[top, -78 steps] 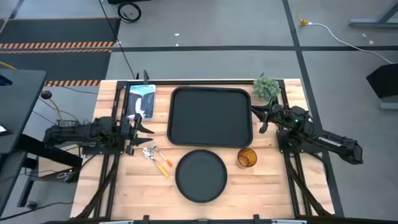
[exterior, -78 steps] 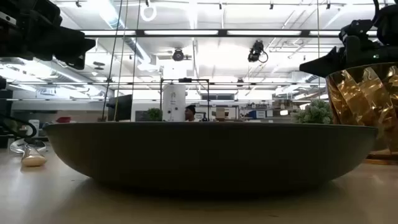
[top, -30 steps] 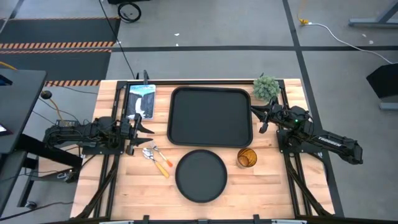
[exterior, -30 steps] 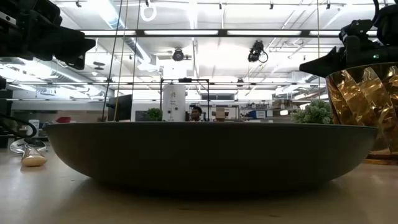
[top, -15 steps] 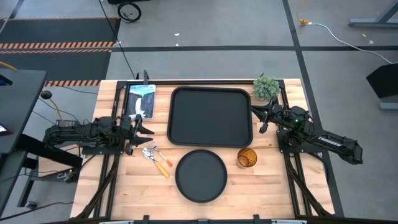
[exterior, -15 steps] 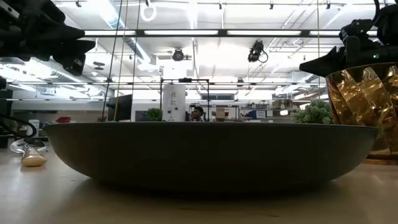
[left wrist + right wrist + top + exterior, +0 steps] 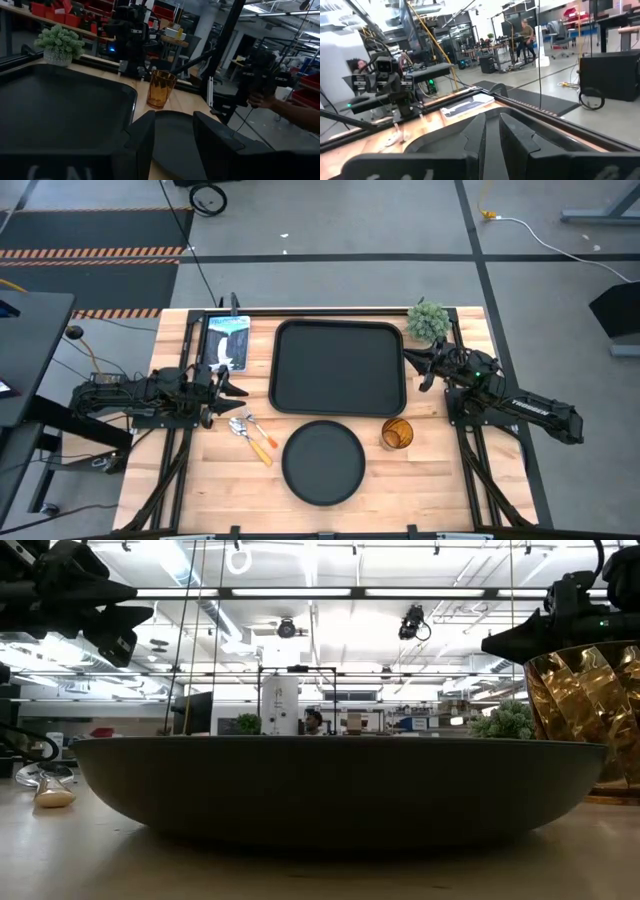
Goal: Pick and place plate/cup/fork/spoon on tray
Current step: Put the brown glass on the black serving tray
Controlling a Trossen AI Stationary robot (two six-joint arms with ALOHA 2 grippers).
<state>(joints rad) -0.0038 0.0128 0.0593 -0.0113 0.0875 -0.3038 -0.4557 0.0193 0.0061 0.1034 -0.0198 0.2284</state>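
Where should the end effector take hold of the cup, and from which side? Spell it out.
Grip the cup by its side wall near the rim, coming from above. It stands upright and open-topped on the table, clear of the plate and the tray. The right end effector is probably the nearer one.

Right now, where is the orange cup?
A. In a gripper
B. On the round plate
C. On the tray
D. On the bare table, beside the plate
D. In the high view the cup stands on the wood of the table, just right of the plate and off the tray, with neither gripper touching it.
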